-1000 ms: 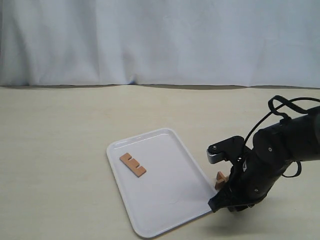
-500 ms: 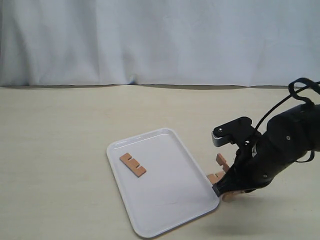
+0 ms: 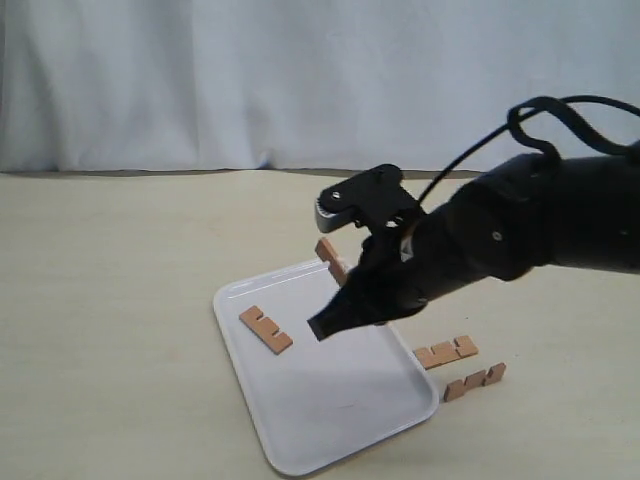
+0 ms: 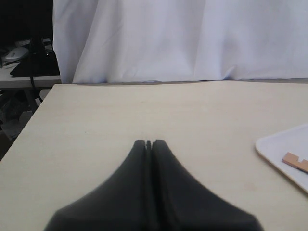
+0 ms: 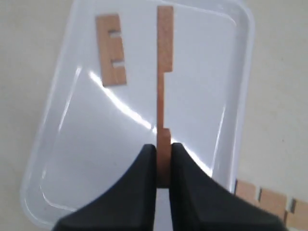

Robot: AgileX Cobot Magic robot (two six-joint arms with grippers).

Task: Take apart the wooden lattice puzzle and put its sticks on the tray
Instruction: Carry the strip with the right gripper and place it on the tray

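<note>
right wrist view: right gripper (image 5: 163,150) is clamped on one end of the held stick (image 5: 164,72), thin edge toward the camera, notches to one side. the rest of it pokes out past the fingertips over the tray (image 5: 202,96). pinching at the very end looks deliberate: it leaves the length free to lay flat without the fingers hitting the plastic. a second stick (image 5: 110,49) lies flat in the tray near a corner, notches showing, apart from the held one. the carried piece is lined up over bare white beside it, probably so the two don't stack.

exterior view: the arm reaches in from the right across the tray's far half. the stick is tilted and seems off the surface, with a shadow under the arm, but contact can't be confirmed. two loose sticks (image 3: 446,352) lie on the table (image 3: 120,300) just beside the tray's right rim, close together, apparently not touching it. no assembled lattice puzzle in view: it is in four pieces, one trayed, one in the jaws, two waiting on the table. judged about halfway done.

left wrist view: left gripper (image 4: 148,143) is pinched closed on nothing, over bare table well apart from the tray. likely parked out of the way, since one arm seems enough here.
</note>
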